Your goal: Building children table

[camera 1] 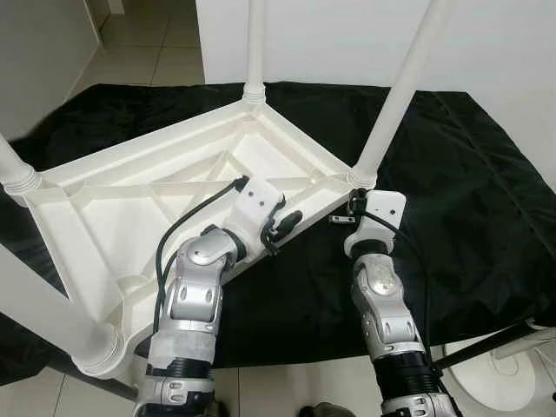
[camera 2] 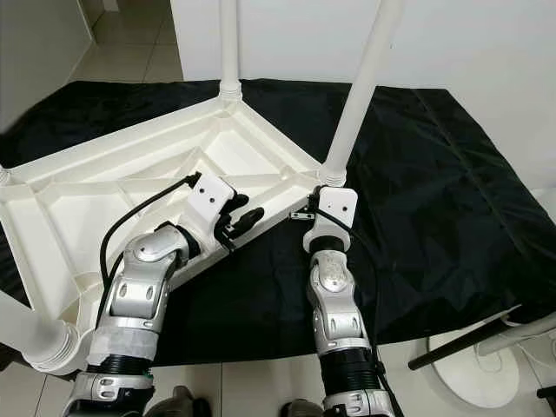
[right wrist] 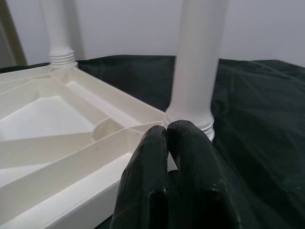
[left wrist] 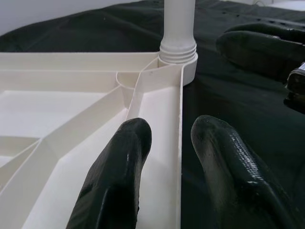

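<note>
A white plastic children's table (camera 1: 130, 200) lies upside down on a black cloth, its legs pointing up. One leg (camera 1: 400, 87) stands at the near right corner, another (camera 1: 254, 52) at the far corner, and two more at the left (camera 1: 13, 169) (camera 1: 52, 321). My left gripper (camera 1: 282, 228) is open and straddles the table's near rim (left wrist: 181, 109): one finger (left wrist: 124, 162) is inside the frame, the other over the cloth. My right gripper (camera 1: 354, 204) is shut with nothing in it, its fingertips (right wrist: 167, 131) just short of the base of the corner leg (right wrist: 198, 62).
The black cloth (camera 1: 469, 174) covers the work table under the children's table and spreads to the right. A white wall stands close behind. A white round stand base (camera 1: 495, 373) and a dark rod (camera 1: 486, 343) lie on the tiles at lower right.
</note>
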Robot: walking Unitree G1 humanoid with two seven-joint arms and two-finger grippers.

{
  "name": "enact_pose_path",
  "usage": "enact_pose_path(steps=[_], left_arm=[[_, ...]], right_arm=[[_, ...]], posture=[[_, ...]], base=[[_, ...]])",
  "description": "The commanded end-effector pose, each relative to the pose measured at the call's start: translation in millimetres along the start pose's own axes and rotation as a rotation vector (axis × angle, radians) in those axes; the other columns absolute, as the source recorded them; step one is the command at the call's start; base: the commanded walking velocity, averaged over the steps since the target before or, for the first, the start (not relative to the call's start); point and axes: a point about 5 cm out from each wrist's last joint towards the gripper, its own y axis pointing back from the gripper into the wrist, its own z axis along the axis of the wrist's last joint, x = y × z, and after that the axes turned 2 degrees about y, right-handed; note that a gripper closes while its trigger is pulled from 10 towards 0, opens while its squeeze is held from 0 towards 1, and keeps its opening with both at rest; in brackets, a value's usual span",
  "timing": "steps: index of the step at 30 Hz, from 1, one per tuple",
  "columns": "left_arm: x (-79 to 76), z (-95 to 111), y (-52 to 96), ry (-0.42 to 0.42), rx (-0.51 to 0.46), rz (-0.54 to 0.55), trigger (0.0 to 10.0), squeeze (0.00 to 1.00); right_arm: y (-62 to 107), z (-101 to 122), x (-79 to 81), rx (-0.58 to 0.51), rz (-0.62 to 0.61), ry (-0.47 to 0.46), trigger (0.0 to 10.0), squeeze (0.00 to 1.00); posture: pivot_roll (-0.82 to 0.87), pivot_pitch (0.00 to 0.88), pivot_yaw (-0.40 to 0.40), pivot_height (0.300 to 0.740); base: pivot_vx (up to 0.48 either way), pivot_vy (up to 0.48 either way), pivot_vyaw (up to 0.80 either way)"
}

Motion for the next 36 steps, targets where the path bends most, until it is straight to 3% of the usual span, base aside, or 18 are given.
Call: enact_pose_path(steps=[1,13,24,36], left_arm=[[2.3,1.3,-7.2,0.139,-0.057,0.434,10.0,0.00],[5.0,4.4,-13.5,0.199,-0.075,0.441,10.0,0.00],[18.9,-0.9,-9.8,0.301,-0.058,0.592,10.0,0.00],[26.9,-4.0,-6.9,0.332,-0.052,0.669,10.0,0.00]], right_arm=[[-1.1,-1.5,-1.6,0.003,-0.015,0.009,10.0,0.00],[-4.3,-0.2,-2.4,-0.001,-0.044,0.012,10.0,0.00],[-6.2,0.6,-1.5,-0.004,-0.049,0.010,10.0,0.00],[-6.8,0.9,-2.4,-0.007,-0.059,0.014,10.0,0.00]], posture=[[-0.09,0.008,-0.011,0.740],[-0.09,0.014,-0.004,0.740],[-0.08,0.013,-0.002,0.740],[-0.09,0.016,-0.001,0.740]], base=[[0.000,0.000,0.00],[0.000,0.000,0.00],[0.000,0.000,0.00],[0.000,0.000,0.00]])
